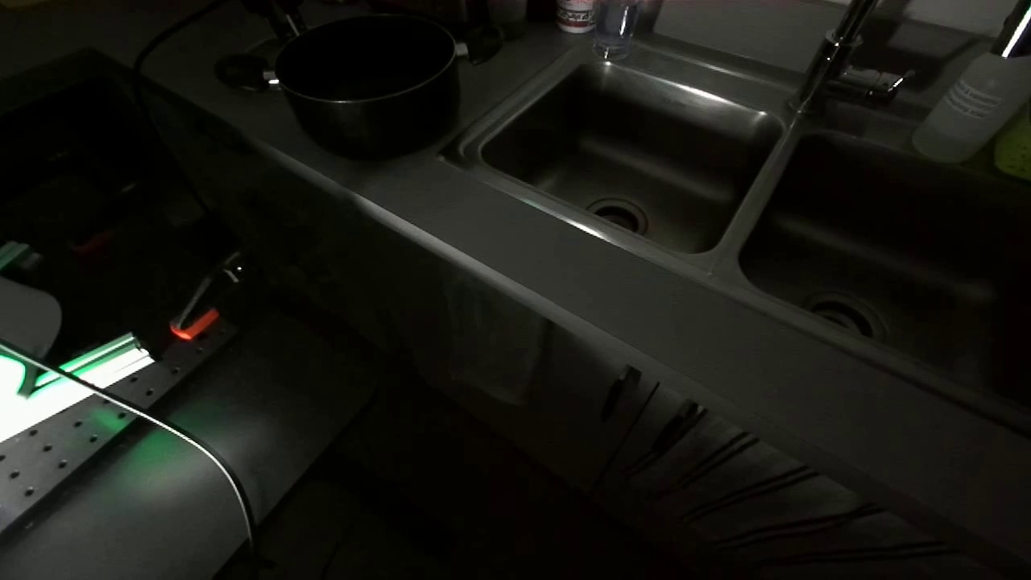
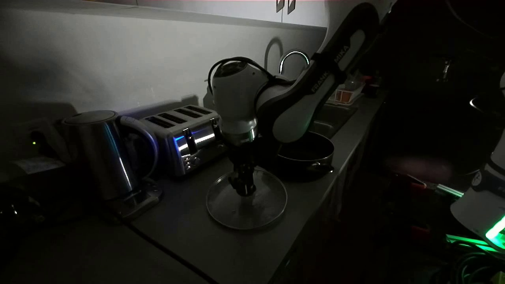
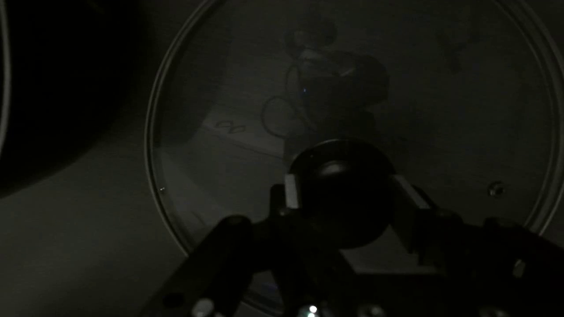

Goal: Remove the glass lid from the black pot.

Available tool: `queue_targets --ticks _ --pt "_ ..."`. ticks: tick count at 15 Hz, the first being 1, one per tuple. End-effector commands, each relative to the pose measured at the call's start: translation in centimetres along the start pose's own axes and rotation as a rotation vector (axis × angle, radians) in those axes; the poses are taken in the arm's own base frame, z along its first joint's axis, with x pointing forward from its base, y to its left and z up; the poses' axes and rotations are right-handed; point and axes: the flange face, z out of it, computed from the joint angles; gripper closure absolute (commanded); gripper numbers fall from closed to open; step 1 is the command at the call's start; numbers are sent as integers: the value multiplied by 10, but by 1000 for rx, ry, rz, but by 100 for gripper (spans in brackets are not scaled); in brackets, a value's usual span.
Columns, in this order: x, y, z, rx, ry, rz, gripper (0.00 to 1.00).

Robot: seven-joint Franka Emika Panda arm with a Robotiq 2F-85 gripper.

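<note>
The glass lid is a round clear disc with a thin metal rim, beside the black pot over the counter. I cannot tell whether it rests on the counter or hangs just above it. In the wrist view the lid fills most of the picture, and its dark knob sits between my fingers. My gripper is closed on the knob, with a pad against each side. The gripper points down over the lid's middle. The pot stands uncovered in both exterior views; its rim shows at the wrist view's left.
A toaster and a kettle stand along the wall near the lid. A steel sink with a faucet lies beside the pot. A clear glass and a bottle stand behind it. The scene is dark.
</note>
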Motion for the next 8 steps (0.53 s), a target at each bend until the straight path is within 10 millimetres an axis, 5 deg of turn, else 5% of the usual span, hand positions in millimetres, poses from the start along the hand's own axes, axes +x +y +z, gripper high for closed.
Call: queue_targets --ticks 1,3,4,5,8 --pt "0 1 -2 1 -9 -8 75" --pt "-3 2 -2 5 -10 -13 75" --pt "-4 3 -2 8 -8 -15 67" --pt "-6 4 -3 12 -6 -18 25" --pt "-12 5 -4 22 -11 -27 10"
